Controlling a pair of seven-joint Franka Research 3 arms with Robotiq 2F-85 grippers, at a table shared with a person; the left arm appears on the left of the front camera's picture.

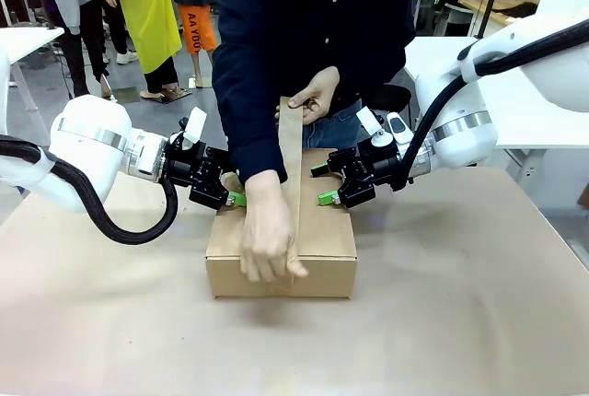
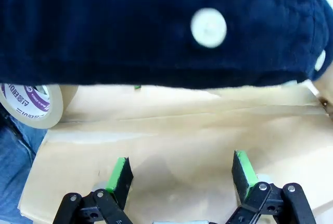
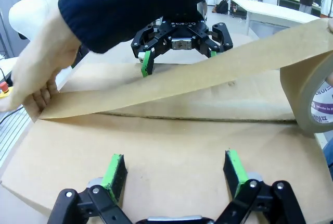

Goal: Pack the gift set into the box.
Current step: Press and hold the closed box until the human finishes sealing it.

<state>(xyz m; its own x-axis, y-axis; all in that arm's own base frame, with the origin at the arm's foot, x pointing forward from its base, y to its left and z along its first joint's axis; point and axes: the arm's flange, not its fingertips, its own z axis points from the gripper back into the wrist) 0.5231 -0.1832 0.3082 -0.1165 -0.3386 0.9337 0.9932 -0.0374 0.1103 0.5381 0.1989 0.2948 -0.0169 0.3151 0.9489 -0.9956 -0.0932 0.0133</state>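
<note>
The table (image 1: 479,285) is covered in brown paper. The box (image 1: 322,239) sits closed at table centre, toward the far edge. Brown packing tape (image 1: 291,170) is drawn along its top seam by the person's hand (image 1: 269,235); the tape roll (image 3: 312,96) is held by the other hand (image 1: 316,94). The left gripper (image 1: 230,189) and right gripper (image 1: 324,184) are pressed on the flaps from the box's left and right edges, jaws spread, nothing gripped.

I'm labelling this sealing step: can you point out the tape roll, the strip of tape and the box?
tape roll (image 3: 312,101), right wrist view, on its outer wound face.
strip of tape (image 3: 208,81), right wrist view, mid-span of the stretched band.
box (image 1: 324,230), front view, bare top flap.
</note>
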